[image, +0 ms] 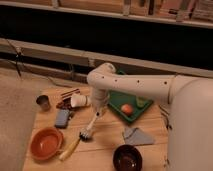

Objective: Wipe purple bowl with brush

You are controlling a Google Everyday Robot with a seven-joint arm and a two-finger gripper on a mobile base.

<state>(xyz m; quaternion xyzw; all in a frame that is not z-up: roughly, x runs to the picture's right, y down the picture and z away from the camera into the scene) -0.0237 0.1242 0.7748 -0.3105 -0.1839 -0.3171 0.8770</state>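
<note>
The purple bowl (127,158) stands at the table's front edge, right of the middle, dark and glossy. My gripper (98,113) hangs from the white arm over the middle of the table and is shut on the brush (91,126). The cream handle slants down to the left, and the black bristle head (85,135) sits at or just above the tabletop. The brush head is to the upper left of the purple bowl, well apart from it.
An orange bowl (46,143) sits front left with a yellow curved stick (70,149) beside it. A blue-grey sponge (62,118), a metal cup (44,102) and a tipped white cup (79,101) lie on the left. A green tray (131,100) holds an orange fruit (127,109). A grey cloth (137,135) lies right.
</note>
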